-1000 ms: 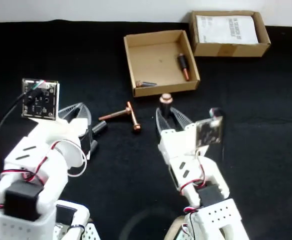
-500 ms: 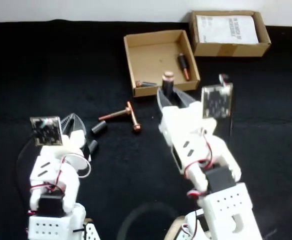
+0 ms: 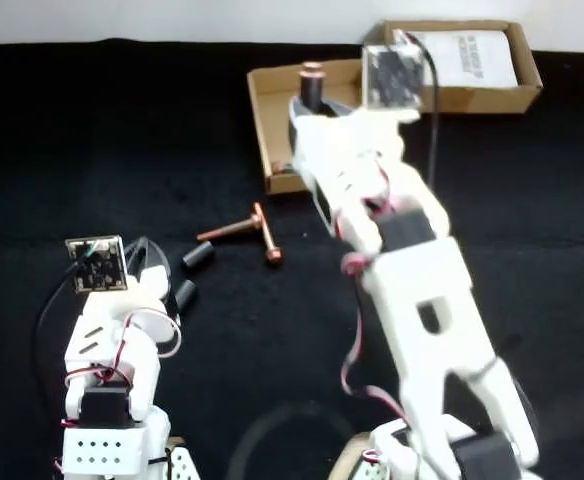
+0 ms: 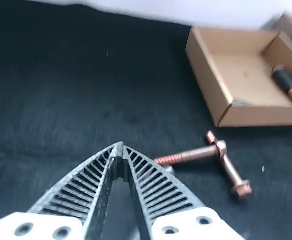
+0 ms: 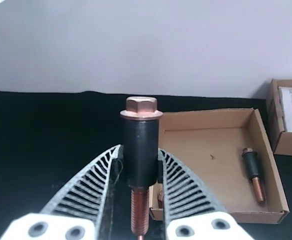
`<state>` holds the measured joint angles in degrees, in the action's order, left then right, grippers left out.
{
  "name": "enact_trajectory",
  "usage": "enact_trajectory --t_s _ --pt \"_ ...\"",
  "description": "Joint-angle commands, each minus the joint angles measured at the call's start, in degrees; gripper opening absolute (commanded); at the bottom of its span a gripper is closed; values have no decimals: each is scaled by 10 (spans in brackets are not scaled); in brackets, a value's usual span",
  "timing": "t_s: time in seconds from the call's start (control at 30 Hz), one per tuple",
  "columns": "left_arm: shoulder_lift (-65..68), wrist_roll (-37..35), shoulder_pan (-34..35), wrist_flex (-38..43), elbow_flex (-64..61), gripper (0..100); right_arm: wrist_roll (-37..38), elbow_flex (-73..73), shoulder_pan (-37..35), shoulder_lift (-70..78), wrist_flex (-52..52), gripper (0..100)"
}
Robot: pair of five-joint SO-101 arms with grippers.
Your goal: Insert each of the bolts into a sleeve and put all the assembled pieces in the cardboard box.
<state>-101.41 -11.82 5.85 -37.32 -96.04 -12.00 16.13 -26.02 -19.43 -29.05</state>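
Bolt-in-sleeve assembly [image 5: 141, 135] stands upright, head up, clamped between the fingers of the right claw [image 5: 140, 150]. From the high view it sits over the open cardboard box [image 3: 259, 115], where another assembled piece [image 5: 252, 172] lies. On the black bench [image 3: 92, 130], two loose bolts [image 3: 234, 229] lie crossed beside two bare sleeves [image 3: 197, 255]. Near these, the left claw [image 4: 120, 150] has its tips pressed together, holding nothing.

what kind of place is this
Probably a robotics lab bench for assembly practice: left arm and right arm at a black-covered table, loose copper bolts, black sleeves and a cardboard box.
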Motion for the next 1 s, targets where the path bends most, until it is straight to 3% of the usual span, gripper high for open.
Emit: enact_trajectory --t_s 0.0,0.53,0.97 --pt "3 -4 6 -32 -11 9 -25 -124 9 79 -32 6" --pt "5 -2 3 -68 -11 9 -113 -582 60 465 -271 6" --pt "44 0 3 -55 -15 9 -120 -770 62 662 -359 6"
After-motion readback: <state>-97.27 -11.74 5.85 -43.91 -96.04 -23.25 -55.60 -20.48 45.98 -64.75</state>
